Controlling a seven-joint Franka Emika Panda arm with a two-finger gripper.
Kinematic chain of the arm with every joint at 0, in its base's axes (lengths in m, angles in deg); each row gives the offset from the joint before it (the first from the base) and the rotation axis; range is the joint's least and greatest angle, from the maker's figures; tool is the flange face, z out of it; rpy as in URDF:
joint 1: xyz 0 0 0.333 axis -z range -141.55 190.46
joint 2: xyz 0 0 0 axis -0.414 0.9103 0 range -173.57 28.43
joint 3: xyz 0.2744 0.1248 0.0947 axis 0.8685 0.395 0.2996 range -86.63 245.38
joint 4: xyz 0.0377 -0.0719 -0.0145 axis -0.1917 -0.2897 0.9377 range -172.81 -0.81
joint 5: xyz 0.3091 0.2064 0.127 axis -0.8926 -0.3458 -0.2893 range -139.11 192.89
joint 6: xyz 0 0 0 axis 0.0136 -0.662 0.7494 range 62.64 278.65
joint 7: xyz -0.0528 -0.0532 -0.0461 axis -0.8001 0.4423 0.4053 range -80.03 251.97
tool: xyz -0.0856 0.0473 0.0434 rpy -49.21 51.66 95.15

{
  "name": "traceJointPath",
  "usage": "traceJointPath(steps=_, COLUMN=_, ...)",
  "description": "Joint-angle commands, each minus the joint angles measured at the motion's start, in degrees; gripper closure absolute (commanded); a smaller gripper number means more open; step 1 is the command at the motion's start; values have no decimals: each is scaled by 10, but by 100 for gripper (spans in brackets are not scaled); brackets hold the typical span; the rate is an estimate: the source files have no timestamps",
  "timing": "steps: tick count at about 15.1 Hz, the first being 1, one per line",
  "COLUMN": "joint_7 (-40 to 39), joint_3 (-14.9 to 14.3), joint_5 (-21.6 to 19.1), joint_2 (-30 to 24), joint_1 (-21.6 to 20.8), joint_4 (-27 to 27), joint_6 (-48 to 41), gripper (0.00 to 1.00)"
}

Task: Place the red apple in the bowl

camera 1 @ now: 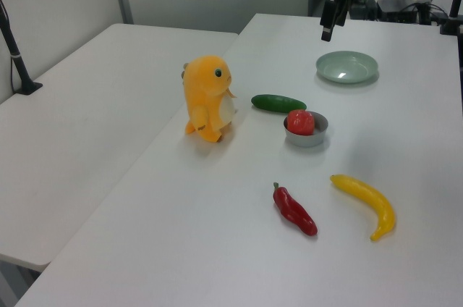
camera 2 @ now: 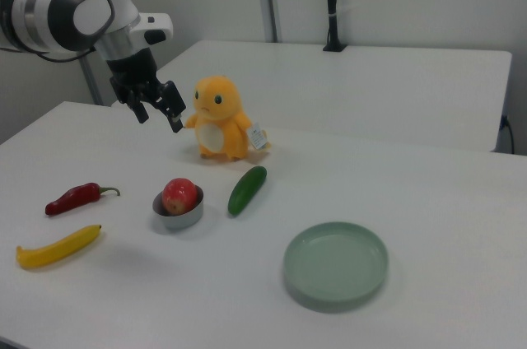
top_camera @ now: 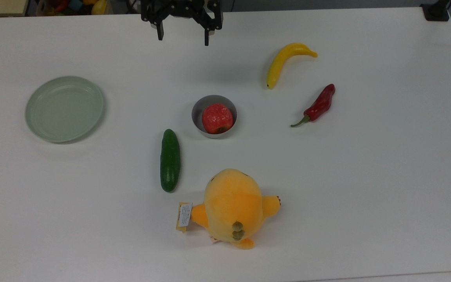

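My gripper hangs with its two black fingers spread wide, holding nothing and touching nothing; in the right view it is raised well above the white table, with the fingers pointing down and tilted slightly. My white arm enters from the right view's upper left and bends down to the wrist. In the top view the gripper sits near the table's far edge, well apart from the small grey bowl that stands near the table's middle. The red apple rests inside this bowl, filling most of it, its top above the rim in the right view. A green cucumber lies just beside the bowl on the top view's lower left, and an orange plush toy stands below it. A yellow banana and a red chili pepper lie on the top view's right; a pale green plate lies on the top view's left. Bare tabletop surrounds the bowl on its upper side, between it and the gripper.
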Motion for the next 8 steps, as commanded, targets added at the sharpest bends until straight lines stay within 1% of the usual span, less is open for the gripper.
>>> traceJointPath(steps=1, joint_7=-43, joint_3=0, joint_5=-12, joint_2=6, joint_1=-3, joint_4=17, joint_6=-38, gripper=0)
traceJointPath(steps=3, joint_7=-44, joint_3=1, joint_5=-13, joint_2=16, joint_1=-2, joint_4=34, joint_6=-42, gripper=0)
traceJointPath(steps=8, joint_7=-61, joint_3=-1, joint_5=-12, joint_2=15, joint_1=1, joint_4=35, joint_6=-47, gripper=0)
